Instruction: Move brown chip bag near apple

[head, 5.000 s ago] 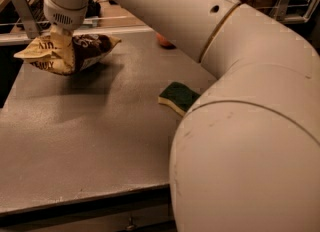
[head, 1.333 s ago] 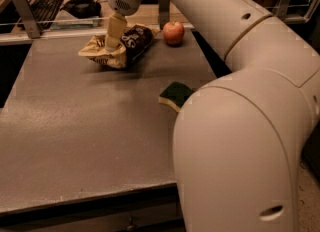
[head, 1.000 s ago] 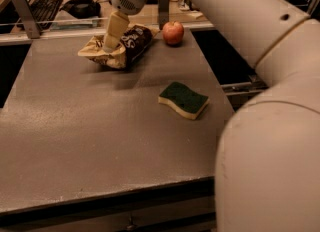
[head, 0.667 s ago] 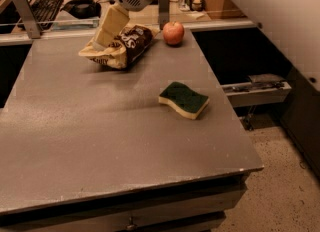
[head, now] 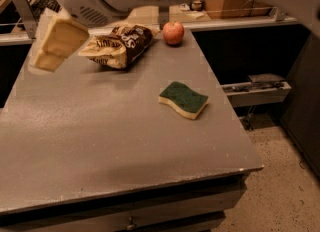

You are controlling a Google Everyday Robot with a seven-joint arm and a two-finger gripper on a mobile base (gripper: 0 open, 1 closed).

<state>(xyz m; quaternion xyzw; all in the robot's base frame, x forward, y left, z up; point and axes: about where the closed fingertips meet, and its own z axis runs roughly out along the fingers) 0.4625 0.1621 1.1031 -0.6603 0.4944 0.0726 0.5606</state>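
Observation:
The brown chip bag [head: 120,43] lies on its side at the far end of the grey table [head: 115,136], dark brown with white lettering and tan ends. The red-orange apple [head: 173,32] stands just to its right, a small gap away, near the table's far right corner. My gripper [head: 52,46] hangs in the air left of the bag, raised above the table and apart from the bag. Nothing shows in it. The arm's white body fills the top of the view.
A green-topped yellow sponge [head: 183,99] lies right of the table's middle. The table's right edge drops to a speckled floor. A metal drawer rail [head: 257,90] juts out at the right. A shelf with clutter runs behind the table.
The gripper has come off the chip bag and moved up and to the left. The bag stays lying next to the apple. The arm has swung out of the right side of the view.

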